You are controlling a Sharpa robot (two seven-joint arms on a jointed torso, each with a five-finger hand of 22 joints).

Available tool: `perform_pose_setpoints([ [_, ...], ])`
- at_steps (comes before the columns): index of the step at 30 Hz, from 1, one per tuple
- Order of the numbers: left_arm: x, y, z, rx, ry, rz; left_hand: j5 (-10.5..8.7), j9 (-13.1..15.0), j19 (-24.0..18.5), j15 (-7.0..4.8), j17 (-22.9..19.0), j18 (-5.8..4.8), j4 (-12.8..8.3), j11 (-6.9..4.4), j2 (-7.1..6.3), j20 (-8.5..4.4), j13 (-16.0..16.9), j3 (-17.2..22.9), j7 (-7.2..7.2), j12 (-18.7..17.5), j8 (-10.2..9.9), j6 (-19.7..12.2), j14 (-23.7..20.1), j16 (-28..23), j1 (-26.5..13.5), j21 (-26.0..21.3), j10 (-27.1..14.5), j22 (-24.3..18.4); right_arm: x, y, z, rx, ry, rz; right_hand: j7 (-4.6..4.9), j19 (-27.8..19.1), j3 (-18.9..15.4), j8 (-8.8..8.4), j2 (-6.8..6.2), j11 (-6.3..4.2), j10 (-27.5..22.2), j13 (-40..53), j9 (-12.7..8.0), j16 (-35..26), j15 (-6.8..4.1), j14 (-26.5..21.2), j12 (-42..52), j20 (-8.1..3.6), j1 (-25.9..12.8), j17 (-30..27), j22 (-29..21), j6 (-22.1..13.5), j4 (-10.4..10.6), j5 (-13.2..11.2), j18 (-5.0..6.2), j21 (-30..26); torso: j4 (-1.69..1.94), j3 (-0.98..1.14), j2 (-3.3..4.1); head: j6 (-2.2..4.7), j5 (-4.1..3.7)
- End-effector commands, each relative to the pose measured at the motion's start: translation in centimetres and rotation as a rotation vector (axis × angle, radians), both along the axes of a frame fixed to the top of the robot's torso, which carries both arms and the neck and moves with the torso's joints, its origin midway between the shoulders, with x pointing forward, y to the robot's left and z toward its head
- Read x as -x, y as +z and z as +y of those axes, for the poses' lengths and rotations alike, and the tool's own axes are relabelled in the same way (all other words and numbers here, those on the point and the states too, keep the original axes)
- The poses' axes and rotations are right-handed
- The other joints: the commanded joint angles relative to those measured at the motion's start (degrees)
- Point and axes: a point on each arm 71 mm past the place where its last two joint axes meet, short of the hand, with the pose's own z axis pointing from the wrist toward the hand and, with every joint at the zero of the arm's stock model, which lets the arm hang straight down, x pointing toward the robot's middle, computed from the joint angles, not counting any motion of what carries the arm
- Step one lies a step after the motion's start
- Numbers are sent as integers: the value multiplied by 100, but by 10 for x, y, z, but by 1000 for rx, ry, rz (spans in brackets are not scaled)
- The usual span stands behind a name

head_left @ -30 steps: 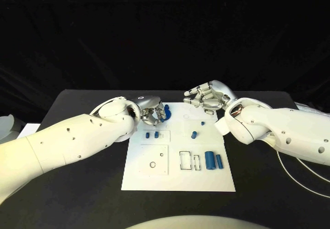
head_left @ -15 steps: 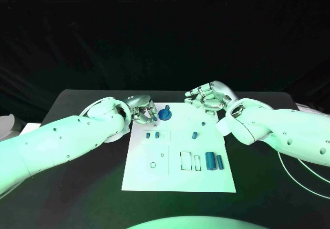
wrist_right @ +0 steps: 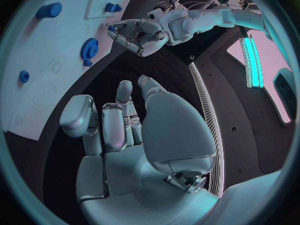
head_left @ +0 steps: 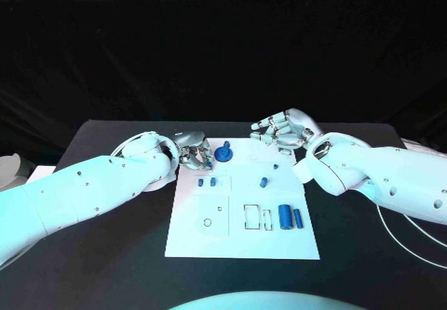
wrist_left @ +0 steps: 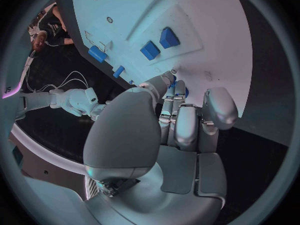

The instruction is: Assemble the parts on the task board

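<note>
The white task board [head_left: 242, 232] lies in the middle of the table. A blue gear [head_left: 225, 154] sits at its far end, free of both hands; the right wrist view shows the gear [wrist_right: 90, 47] too. My left hand [head_left: 196, 157] hovers just left of the gear, fingers loosely bent and holding nothing. My right hand [head_left: 281, 131] is at the board's far right corner, fingers curled in and holding nothing. Two small blue parts [head_left: 206, 183] lie on a raised block, another [head_left: 265, 181] sits mid-board, and two blue cylinders [head_left: 290, 217] lie near the right edge.
White cables [head_left: 410, 239] trail over the table on the right. A pale object [head_left: 8, 169] sits at the left edge. A rectangular slot [head_left: 251, 217] and a ring-shaped mark [head_left: 206, 223] show on the board's near half.
My left hand moved away from the blue gear, which still rests on the board's far end, and drew back a little to the left. The right hand has not moved.
</note>
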Motion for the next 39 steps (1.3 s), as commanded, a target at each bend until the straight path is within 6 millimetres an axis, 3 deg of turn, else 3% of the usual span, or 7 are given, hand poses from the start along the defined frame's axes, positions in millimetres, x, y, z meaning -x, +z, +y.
perform_pose_setpoints([
  [1,1,-4,-2,-34,-13,30,6,-7,330,-12,-7,-48,9,6,16,-30,-1,9,-1,-38,-30,39,123,-18,-62,28,45,413,1,1,2,2,18,-7,-13,27,-32,25,56,-18,-30,-6,9,-23,24,193,19,2,13,3,-6,20,11,32,81,-23,-4,3,4,-4,-1],
  [27,-1,-12,-6,-107,-3,26,-10,-28,320,-8,-44,-42,-4,11,-9,-27,-2,-2,2,-87,-45,11,112,-28,-112,-11,32,405,1,1,2,2,19,-8,-13,27,-32,25,56,-18,-30,-6,9,-23,24,193,19,2,13,3,-6,20,11,32,81,-23,1,5,-2,-18,-6],
  [39,-1,-15,-6,-121,5,45,-9,-260,287,109,-196,-35,-26,161,-141,47,-57,-2,132,-206,-76,-567,72,-59,-292,-166,-416,364,1,1,2,2,19,-7,-13,27,-32,25,56,-18,-30,-6,9,-23,24,193,19,2,13,3,-6,20,11,32,81,-23,2,2,-7,-34,-15],
])
